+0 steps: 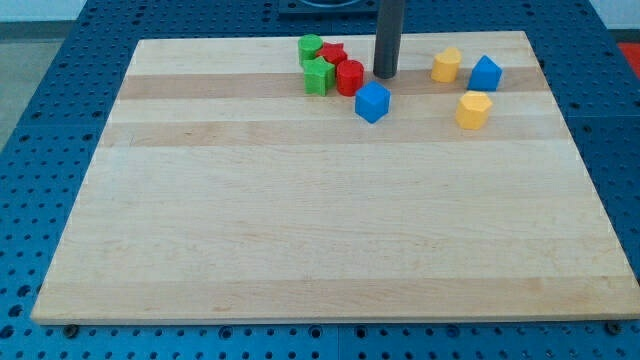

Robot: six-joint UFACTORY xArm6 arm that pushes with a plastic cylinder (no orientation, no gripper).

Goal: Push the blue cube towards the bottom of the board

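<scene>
Starting at the view's left, most of the worktop (pixel 300 230) carries nothing; the blocks all sit in a band near the view's top. First comes a tight cluster: a green cylinder (pixel 310 46) at the top, a green block (pixel 318 76) of a shape I cannot make out below it, a red block (pixel 334 53) tucked behind, and a red cylinder (pixel 350 77) on the cluster's right side. They touch or nearly touch one another.

Just right of the red cylinder and slightly lower lies the blue cube (pixel 372 102), the block I am to move. My tool is a plain rod with nothing to open or close, so it holds nothing. My tip (pixel 386 75) stands just above the cube and a little to its right, near but seemingly apart from it. I judge this a sensible place: from behind the cube, a stroke toward the view's bottom should carry it down the board.

Further right sit a yellow block (pixel 447 65), a second blue block (pixel 486 73) and another yellow block (pixel 474 109), well clear of that path.
</scene>
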